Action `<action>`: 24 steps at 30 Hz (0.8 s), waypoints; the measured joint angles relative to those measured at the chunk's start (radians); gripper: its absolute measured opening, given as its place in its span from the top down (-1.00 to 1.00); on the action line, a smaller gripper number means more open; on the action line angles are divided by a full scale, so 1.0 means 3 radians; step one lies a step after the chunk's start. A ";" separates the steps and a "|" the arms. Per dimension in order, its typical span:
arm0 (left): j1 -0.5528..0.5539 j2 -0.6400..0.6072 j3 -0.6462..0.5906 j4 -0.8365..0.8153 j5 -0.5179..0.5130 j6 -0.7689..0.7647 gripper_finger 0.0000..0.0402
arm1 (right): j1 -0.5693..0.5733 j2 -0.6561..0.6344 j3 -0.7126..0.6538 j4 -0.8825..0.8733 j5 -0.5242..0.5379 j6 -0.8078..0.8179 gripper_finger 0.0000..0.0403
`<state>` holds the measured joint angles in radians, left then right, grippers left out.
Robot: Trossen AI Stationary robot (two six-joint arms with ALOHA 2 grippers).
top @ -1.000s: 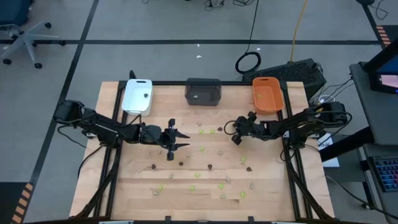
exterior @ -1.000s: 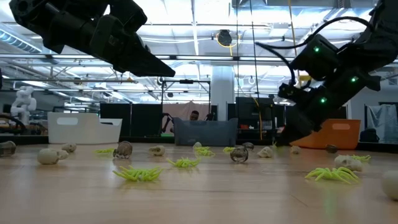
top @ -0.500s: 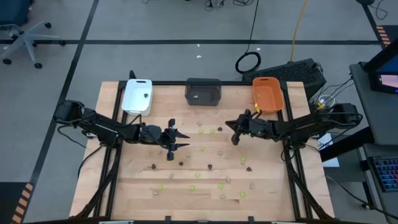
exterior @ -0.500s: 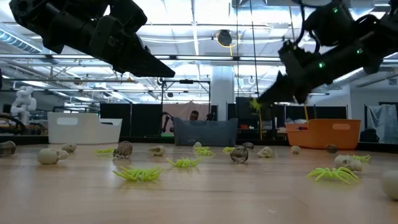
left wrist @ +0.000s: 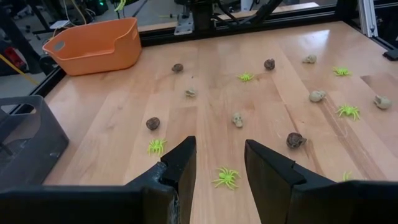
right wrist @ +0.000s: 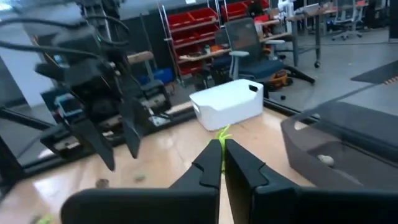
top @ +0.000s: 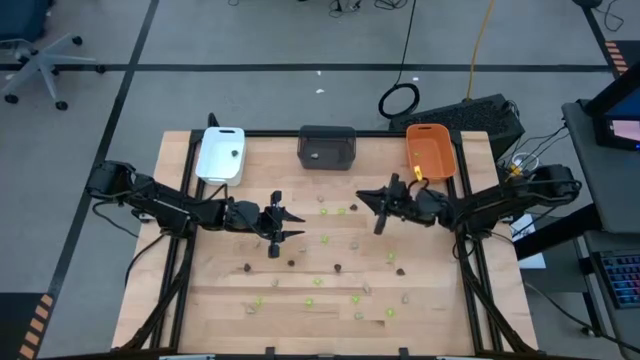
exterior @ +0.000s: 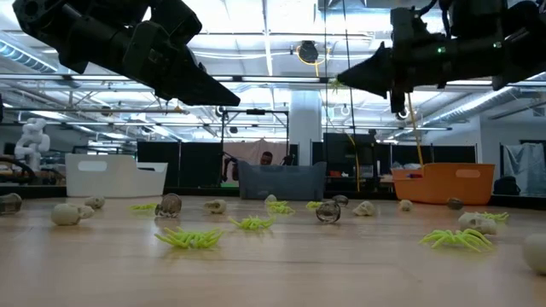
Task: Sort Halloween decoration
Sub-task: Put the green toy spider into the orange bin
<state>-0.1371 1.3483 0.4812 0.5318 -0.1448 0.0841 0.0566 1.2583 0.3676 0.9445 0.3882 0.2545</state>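
Tiny lime green spiders [left wrist: 226,177], dark brown pieces [left wrist: 295,140] and pale beige skulls [left wrist: 237,119] lie scattered on the wooden table [top: 300,270]. My right gripper [top: 366,200] hangs high over the table's middle right, shut on one lime green spider [right wrist: 222,132]; the low view shows its tips [exterior: 341,83] pointing level. My left gripper [top: 297,227] hovers open above the table's middle left, touching nothing; in its wrist view the fingers [left wrist: 219,149] stand apart over a green spider. My right gripper pinches a lime green spider [right wrist: 222,132] between its two fingertips, with a few legs sticking out past the tips. The fingers lie about level, pointing toward the table's left. The spider [exterior: 338,83] is lifted well clear of the table.
Three trays stand along the far edge: white [top: 221,154] at the left, dark grey [top: 327,147] in the middle with a small piece inside, orange [top: 430,153] at the right. Loose pieces crowd the near half of the table [top: 320,283].
My right gripper has risen from near the table top to high above it, tipped from pointing down to about level, and drifted slightly toward the table's left, carrying the green spider up with it. My left arm has kept still.
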 joint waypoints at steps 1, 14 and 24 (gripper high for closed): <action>0.0000 0.0000 0.0000 0.0003 0.0000 0.0000 0.33 | 0.0016 0.0000 0.0000 0.0045 0.0001 0.0011 1.00; 0.0000 0.0000 0.0000 0.0004 0.0000 -0.0007 0.33 | 0.0124 0.0000 0.0003 0.0325 -0.0173 -0.0469 1.00; -0.0003 0.0000 0.0000 0.0004 0.0001 -0.0010 0.33 | 0.0124 0.0000 0.0003 0.0323 -0.0686 -0.1486 1.00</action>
<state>-0.1379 1.3483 0.4812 0.5331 -0.1444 0.0811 0.0937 1.2583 0.3683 1.0414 0.1824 -0.1914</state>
